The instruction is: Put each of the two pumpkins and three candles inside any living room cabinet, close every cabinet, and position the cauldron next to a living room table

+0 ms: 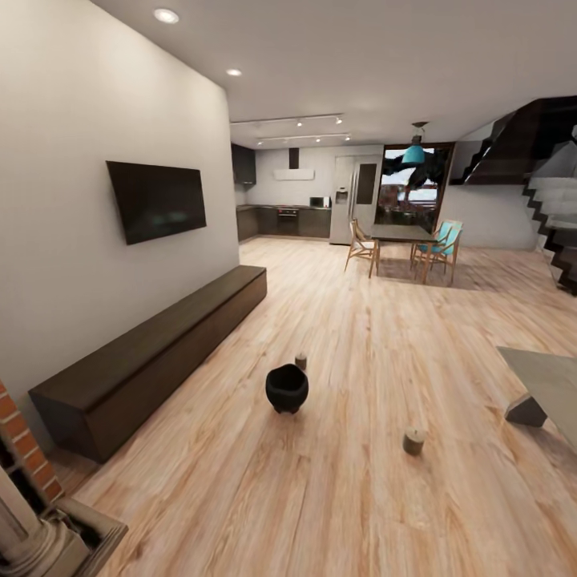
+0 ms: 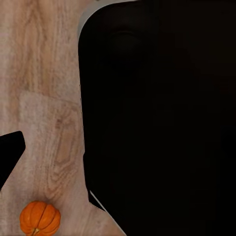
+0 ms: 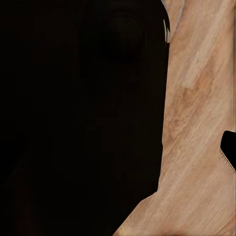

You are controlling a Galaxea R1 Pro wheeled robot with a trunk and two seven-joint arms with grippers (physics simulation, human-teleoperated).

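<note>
Nothing is collected yet: cauldron (image 1: pixel 287 388) and 2 candles (image 1: pixel 413 440) sit on the floor near the closed cabinet (image 1: pixel 152 357); a pumpkin (image 2: pixel 40 218) lies below the left wrist. Gripper states cannot be told. Next, approach a candle.

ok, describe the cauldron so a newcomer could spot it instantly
Find the long dark cabinet under the wall TV. On the wood floor in front of it stands the cauldron, a round black pot on short feet, far bigger and darker than the two tan candles nearby.
</note>
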